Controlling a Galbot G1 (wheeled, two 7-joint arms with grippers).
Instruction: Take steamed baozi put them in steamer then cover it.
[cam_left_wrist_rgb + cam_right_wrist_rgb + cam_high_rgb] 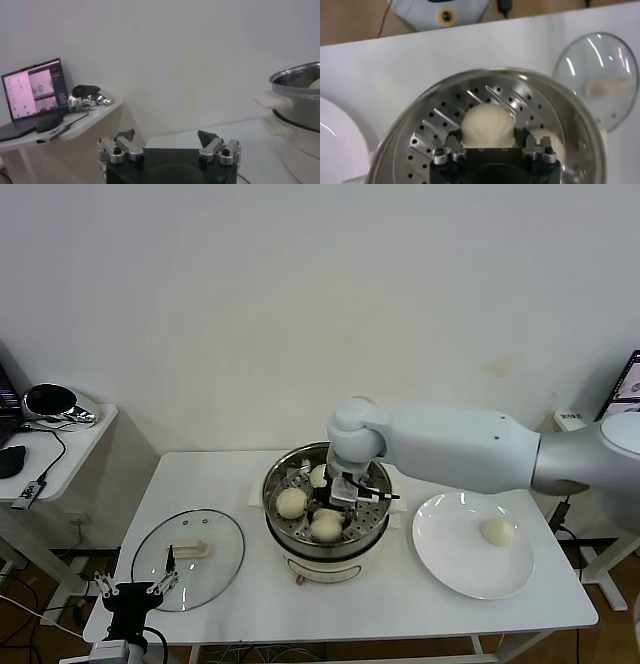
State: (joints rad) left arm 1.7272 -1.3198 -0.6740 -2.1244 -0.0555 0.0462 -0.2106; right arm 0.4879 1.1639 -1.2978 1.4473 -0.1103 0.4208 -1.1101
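At the far left, a low side shelf (70, 446) carries a shiny chrome object (52, 401) and a laptop (35, 97). The left gripper (135, 592) is parked at the near left edge of the white surface (330, 599), fingers spread wide and holding nothing. Just beside it lies the round clear glass cover with a metal rim and flat cream-white handle (188, 558), flat on the surface and well apart from the pot.

In the middle stands the round shiny stainless-steel steamer on its cream-white base (325, 536). Three small cream-white dome-shaped baozi sit on its perforated tray: one on the left (291, 502), one toward the near side (326, 526) and one toward the far side (318, 475), partly hidden by the arm. The right gripper (489, 142) reaches down into the pot; in the right wrist view its fingers (456, 136) stand on either side of a bun, and I cannot tell whether they press on it or have let it go. My reading is that this bun is being set down.

To the right, a flat white plate (460, 569) holds the fourth baozi (498, 531).

Next, the right gripper must lift clear of the steamer rim without nudging the buns, then cross to the plate for the last baozi. The cover goes on after that.
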